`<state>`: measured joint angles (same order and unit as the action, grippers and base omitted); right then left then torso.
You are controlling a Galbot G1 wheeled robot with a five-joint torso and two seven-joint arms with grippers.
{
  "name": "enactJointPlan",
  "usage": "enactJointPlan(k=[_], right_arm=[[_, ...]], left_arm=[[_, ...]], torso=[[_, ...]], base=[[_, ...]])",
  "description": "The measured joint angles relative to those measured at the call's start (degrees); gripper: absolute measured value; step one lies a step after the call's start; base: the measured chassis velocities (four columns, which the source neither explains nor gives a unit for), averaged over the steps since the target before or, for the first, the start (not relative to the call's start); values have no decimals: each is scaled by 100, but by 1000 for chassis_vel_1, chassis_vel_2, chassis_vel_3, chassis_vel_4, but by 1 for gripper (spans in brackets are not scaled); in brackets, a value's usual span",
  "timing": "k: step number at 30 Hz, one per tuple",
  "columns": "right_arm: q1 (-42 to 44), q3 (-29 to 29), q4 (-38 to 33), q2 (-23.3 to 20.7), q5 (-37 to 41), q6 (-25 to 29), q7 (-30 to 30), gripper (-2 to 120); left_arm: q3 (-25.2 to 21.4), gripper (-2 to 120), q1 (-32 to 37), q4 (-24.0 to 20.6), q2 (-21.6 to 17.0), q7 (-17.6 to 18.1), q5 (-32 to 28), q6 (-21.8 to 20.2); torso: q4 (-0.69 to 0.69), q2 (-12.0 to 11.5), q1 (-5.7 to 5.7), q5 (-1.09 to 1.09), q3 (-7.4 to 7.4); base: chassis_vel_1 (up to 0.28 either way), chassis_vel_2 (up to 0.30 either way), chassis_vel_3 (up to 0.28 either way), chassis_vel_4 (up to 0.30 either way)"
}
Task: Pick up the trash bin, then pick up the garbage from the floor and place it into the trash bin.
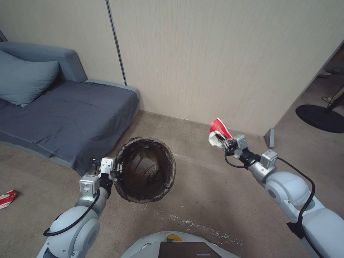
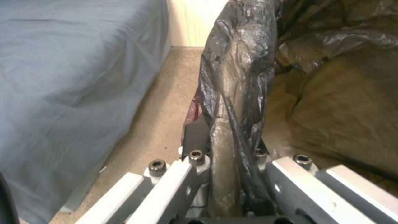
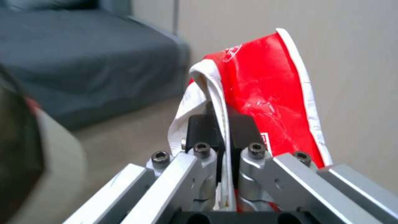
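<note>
Room: you have bare carpet [image 1: 200, 186] between the bin [image 1: 147, 170] and the packet [image 1: 217, 132].
Bin: your left gripper [image 1: 118, 171] pinches its lined rim, beside the sofa [image 1: 64, 114].
Packet: your right gripper [image 1: 224, 143] clamps it, right of the bin.
Left wrist: liner [image 2: 236, 93] wedged between the jaws.
Floor: another packet [image 1: 7, 199] far left of the bin.

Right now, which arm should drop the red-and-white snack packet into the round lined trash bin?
Right. The right gripper is shut on the red-and-white snack packet, raised beside the bin; the left gripper is clamped on the bag-lined trash bin's rim.
</note>
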<state>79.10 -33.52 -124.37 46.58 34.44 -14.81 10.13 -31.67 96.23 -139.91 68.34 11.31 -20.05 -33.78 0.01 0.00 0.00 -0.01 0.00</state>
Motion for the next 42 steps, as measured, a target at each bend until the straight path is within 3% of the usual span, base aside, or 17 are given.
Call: enactJointPlan(k=[7, 15, 27, 42], right_arm=[[-699, 641, -527, -236, 424, -390, -35, 0], [-2188, 2232, -886, -275, 1062, -845, -398, 0], [-3175, 3996, -939, -177, 1297, -1032, -697, 0], [-3503, 4815, -744, 89, 1185, -1192, -906, 4]], left_arm=[[80, 3, -68, 29, 11, 4, 41, -8], [98, 3, -106, 84, 41, 11, 90, -17], [158, 3, -144, 125, 83, 11, 121, -31], [152, 3, -171, 133, 86, 8, 107, -34]], torso=[[-1, 0, 0, 0, 0], [0, 0, 0, 0, 0], [-1, 0, 0, 0, 0], [-1, 0, 0, 1, 0]], base=[[0, 0, 0, 0], [0, 0, 0, 0], [0, 0, 0, 0], [0, 0, 0, 0]])
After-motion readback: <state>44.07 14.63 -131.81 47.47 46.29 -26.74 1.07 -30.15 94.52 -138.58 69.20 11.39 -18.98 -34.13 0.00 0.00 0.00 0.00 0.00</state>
